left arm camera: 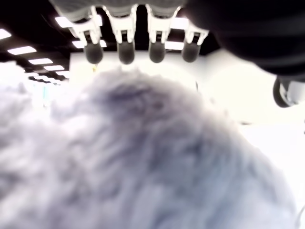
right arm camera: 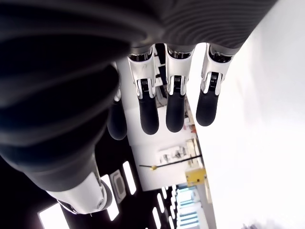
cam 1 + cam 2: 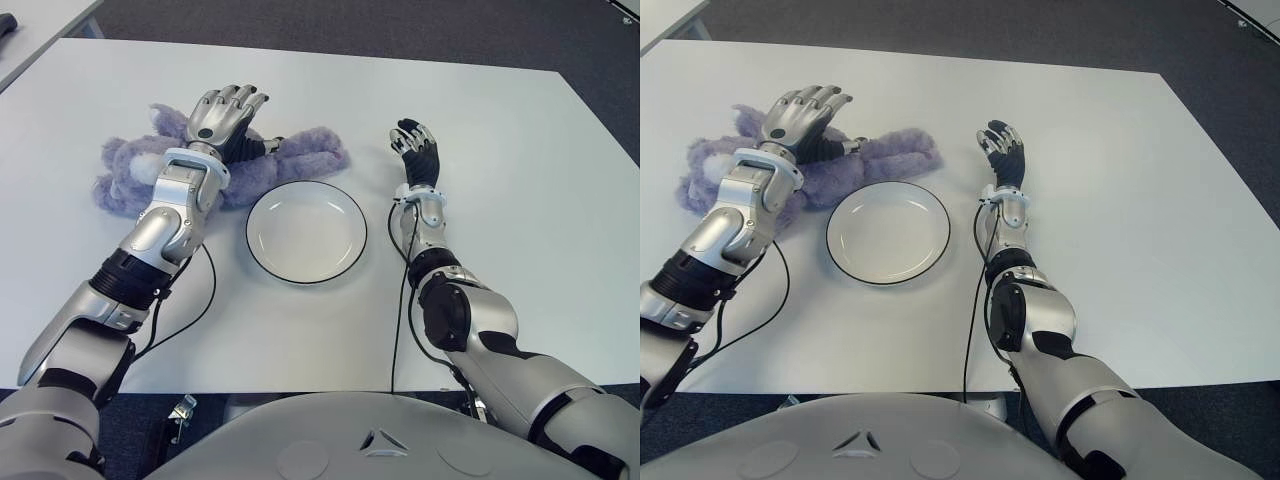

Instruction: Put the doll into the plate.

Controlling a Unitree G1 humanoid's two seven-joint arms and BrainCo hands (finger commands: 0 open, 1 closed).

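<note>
A fluffy purple doll (image 3: pixel 290 155) lies on the white table (image 3: pixel 500 150), just left of and behind a white plate (image 3: pixel 306 231) with a dark rim. My left hand (image 3: pixel 225 112) hovers right over the doll's middle, fingers spread and holding nothing; in the left wrist view the fingertips (image 1: pixel 126 52) stand above the purple fur (image 1: pixel 143 162). To the right of the plate is my right hand (image 3: pixel 415 140), partly open with its fingers (image 2: pixel 174 107) curled. Nothing lies in the plate.
Black cables (image 3: pixel 405 300) run from both forearms down to the table's near edge. Another table's corner (image 3: pixel 30 30) shows at the far left. Dark floor lies beyond the table's far and right edges.
</note>
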